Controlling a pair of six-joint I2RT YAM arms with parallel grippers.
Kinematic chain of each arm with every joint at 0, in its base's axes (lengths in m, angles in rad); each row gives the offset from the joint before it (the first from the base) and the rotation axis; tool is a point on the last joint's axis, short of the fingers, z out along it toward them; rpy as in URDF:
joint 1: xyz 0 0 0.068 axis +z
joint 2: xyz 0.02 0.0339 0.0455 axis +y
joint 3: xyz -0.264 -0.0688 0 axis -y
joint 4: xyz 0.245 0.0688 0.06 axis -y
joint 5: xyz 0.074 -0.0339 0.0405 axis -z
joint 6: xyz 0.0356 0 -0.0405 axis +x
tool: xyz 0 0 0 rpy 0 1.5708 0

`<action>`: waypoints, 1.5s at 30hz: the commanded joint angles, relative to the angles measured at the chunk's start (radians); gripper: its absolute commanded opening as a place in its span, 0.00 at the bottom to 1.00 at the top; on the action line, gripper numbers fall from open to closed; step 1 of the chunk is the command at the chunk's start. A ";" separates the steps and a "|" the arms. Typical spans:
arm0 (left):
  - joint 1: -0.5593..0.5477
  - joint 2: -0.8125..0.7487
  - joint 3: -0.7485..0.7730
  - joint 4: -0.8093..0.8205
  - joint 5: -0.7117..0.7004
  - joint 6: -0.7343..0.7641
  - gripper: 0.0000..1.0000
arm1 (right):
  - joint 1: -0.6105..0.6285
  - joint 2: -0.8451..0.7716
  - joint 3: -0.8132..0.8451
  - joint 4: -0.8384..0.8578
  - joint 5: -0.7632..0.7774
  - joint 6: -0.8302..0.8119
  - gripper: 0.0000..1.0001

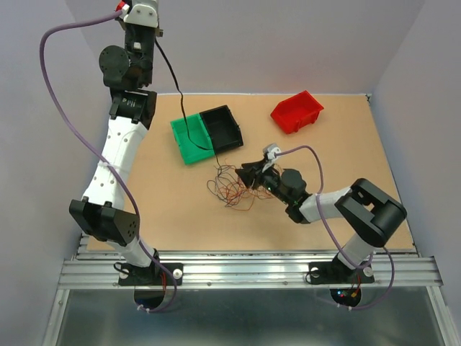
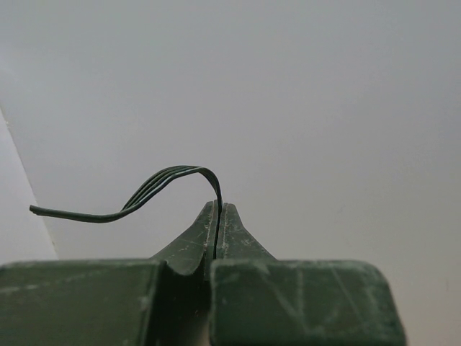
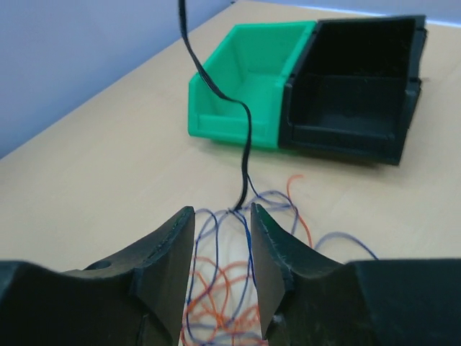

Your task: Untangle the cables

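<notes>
A loose tangle of thin cables (image 1: pixel 230 189) lies on the table in front of the bins; its strands show orange and blue (image 3: pixel 223 288) in the right wrist view. A black bundle of cables (image 1: pixel 173 76) rises slack from the tangle to my left gripper (image 1: pixel 154 33), which is raised high at the back left. The left gripper (image 2: pixel 218 210) is shut on that bundle, and its free end (image 2: pixel 155 184) curls out to the left. My right gripper (image 1: pixel 248 176) hovers above the tangle's right side. Its jaws (image 3: pixel 223 215) stand apart, with nothing between them.
A green bin (image 1: pixel 180 143) and a black bin (image 1: pixel 229 133) stand side by side behind the tangle; the black bundle (image 3: pixel 216 86) passes over the green bin (image 3: pixel 216 115), next to the black bin (image 3: pixel 346 137). A red bin (image 1: pixel 297 112) sits at the back right.
</notes>
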 commanded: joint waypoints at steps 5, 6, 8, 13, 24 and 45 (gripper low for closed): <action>0.003 -0.078 0.000 0.065 0.071 -0.022 0.00 | 0.001 0.203 0.401 -0.120 -0.197 -0.059 0.60; 0.001 -0.081 -0.001 0.064 0.073 -0.025 0.00 | 0.001 0.229 0.517 -0.167 -0.214 -0.093 0.62; 0.001 -0.085 -0.001 0.065 0.085 -0.027 0.00 | 0.001 0.313 0.631 -0.339 -0.234 -0.117 0.65; 0.001 -0.105 -0.003 0.065 0.116 -0.030 0.00 | 0.003 0.464 0.837 -0.458 -0.271 -0.141 0.67; 0.001 -0.124 -0.035 0.064 0.136 -0.028 0.00 | 0.003 0.570 0.955 -0.534 -0.317 -0.182 0.55; 0.001 -0.121 -0.049 0.070 0.153 -0.065 0.00 | 0.003 0.654 1.082 -0.537 -0.228 -0.136 0.62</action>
